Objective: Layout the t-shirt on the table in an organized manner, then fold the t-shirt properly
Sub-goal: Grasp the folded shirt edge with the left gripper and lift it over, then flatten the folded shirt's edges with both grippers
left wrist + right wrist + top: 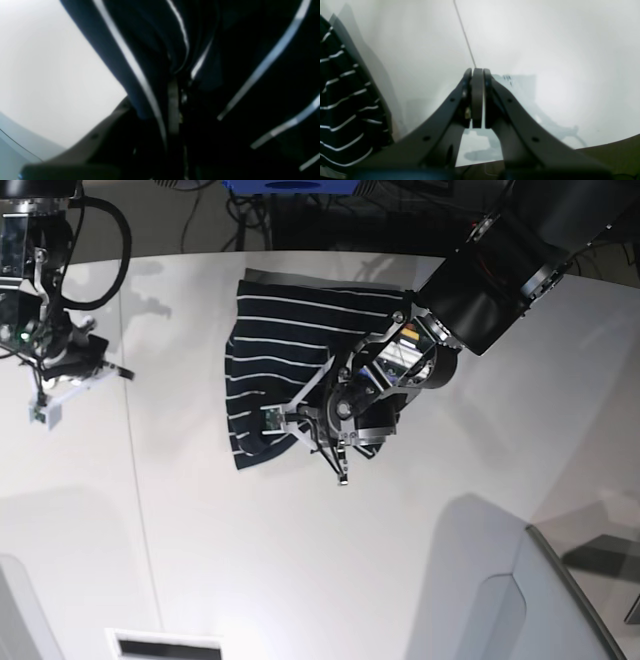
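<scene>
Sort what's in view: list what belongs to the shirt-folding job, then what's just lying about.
Belongs to the job:
- t-shirt, lying fairly flat
- table
- left hand, shut on the t-shirt
- right hand, shut, empty, away from the shirt

Just lying about:
- cables beyond the table's far edge

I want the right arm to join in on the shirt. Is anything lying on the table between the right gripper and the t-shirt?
Nothing visible. In the base view only bare white table lies between the right gripper and the t-shirt. Its jaws are shut and empty. The left gripper is already at the shirt's near edge, jaws closed on the striped fabric.
</scene>
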Robot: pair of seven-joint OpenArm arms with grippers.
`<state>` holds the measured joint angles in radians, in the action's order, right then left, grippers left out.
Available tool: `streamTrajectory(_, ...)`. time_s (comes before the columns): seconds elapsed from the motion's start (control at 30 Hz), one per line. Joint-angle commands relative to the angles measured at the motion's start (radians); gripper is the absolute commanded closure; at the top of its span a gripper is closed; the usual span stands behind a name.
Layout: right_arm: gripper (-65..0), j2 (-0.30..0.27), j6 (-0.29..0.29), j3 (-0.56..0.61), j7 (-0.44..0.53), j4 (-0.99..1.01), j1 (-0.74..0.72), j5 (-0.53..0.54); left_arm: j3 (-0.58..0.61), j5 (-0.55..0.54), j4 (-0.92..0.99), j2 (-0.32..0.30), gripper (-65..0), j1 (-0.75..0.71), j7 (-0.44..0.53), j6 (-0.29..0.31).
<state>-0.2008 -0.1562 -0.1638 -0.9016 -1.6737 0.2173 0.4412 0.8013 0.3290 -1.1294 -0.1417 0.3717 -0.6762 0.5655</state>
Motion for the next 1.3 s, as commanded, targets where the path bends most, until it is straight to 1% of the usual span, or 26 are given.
streamTrajectory(0.0,-0.3,-0.012,0.004,-0.006,0.014,-0.016,-0.006,0.001,-0.006,0.003,-0.018,0.0,0.0,0.025,0.002,-0.005)
streamTrajectory(0.03,-0.3,-0.012,0.004,-0.006,0.014,-0.016,-0.006,0.001,-0.006,0.003,-0.019,0.0,0.0,0.025,0.002,-0.005)
streamTrajectory(0.07,-0.3,-0.012,0.004,-0.004,0.014,-0.016,-0.006,0.001,-0.006,0.003,-0.019,0.0,-3.3,0.025,0.002,-0.005)
streamTrajectory(0.2,-0.5,-0.01,0.004,-0.004,0.014,-0.016,-0.008,0.001,-0.001,0.005,-0.019,-0.002,-30.4,0.046,0.002,-0.005)
streamTrajectory(0.23,-0.5,-0.009,0.004,-0.004,0.014,-0.016,-0.008,0.001,-0.001,0.005,-0.019,-0.002,-36.2,0.053,0.002,-0.005)
streamTrajectory(0.3,-0.5,-0.009,0.004,-0.004,0.014,-0.016,-0.008,0.001,-0.006,0.005,-0.021,-0.002,-44.4,0.063,0.002,-0.005)
streamTrajectory(0.33,-0.5,-0.009,0.004,-0.004,0.014,-0.016,-0.008,0.001,-0.006,0.005,-0.024,-0.002,-48.1,0.079,0.002,-0.005)
streamTrajectory(0.4,-0.5,-0.009,0.004,-0.001,0.014,-0.016,-0.008,0.001,-0.006,0.005,-0.051,-0.002,-53.2,0.102,0.002,-0.005)
streamTrajectory(0.5,-0.5,-0.009,0.004,-0.001,0.014,-0.015,-0.009,0.001,-0.007,0.005,-0.105,-0.011,-55.6,0.122,0.0,-0.005)
streamTrajectory(0.53,-0.5,-0.009,0.004,0.0,0.014,-0.015,-0.011,0.001,-0.007,0.005,-0.123,-0.019,-55.6,0.131,-0.01,-0.005)
streamTrajectory(0.6,-0.5,-0.009,0.004,0.002,0.014,-0.015,-0.011,0.001,-0.007,0.002,-0.165,-0.019,-55.6,0.149,-0.075,-0.005)
streamTrajectory(0.7,-0.5,-0.007,0.004,0.004,0.014,-0.015,-0.011,0.001,-0.007,0.003,-0.268,-0.028,-55.5,0.157,-0.135,-0.003)
streamTrajectory(0.77,-0.5,-0.007,0.004,0.004,0.012,-0.016,-0.011,0.001,-0.007,0.003,-0.366,-0.051,-55.0,0.151,-0.178,-0.003)
streamTrajectory(0.83,-0.3,-0.004,0.004,0.01,0.011,-0.024,-0.009,0.001,-0.007,0.0,-0.459,-0.075,-53.8,0.134,-0.251,-0.003)
streamTrajectory(0.87,-0.2,0.004,0.004,0.03,0.011,-0.027,-0.008,0.001,-0.009,0.0,-0.507,-0.089,-50.5,0.109,-0.291,-0.005)
streamTrajectory(0.9,-0.2,0.007,0.004,0.051,0.011,-0.035,-0.008,0.001,-0.018,0.0,-0.553,-0.1,-44.4,0.08,-0.319,-0.005)
streamTrajectory(0.93,-0.2,0.011,0.004,0.077,0.011,-0.041,-0.008,0.001,-0.043,-0.001,-0.594,-0.111,-35.5,0.04,-0.333,-0.005)
streamTrajectory(1.03,-0.2,0.013,0.004,0.191,0.014,-0.059,-0.015,0.001,-0.161,0.002,-0.665,-0.109,0.0,-0.121,-0.33,-0.005)
streamTrajectory(1.1,-0.2,0.013,0.004,0.275,0.014,-0.064,-0.035,0.001,-0.237,-0.005,-0.682,-0.106,0.0,-0.231,-0.313,-0.005)
streamTrajectory(1.17,-0.2,0.013,0.004,0.352,0.014,-0.064,-0.045,0.001,-0.305,-0.005,-0.688,-0.106,0.0,-0.336,-0.236,-0.005)
streamTrajectory(1.27,-0.2,0.014,0.004,0.455,0.014,-0.064,-0.057,0.001,-0.411,-0.005,-0.685,-0.109,0.0,-0.486,-0.093,-0.006)
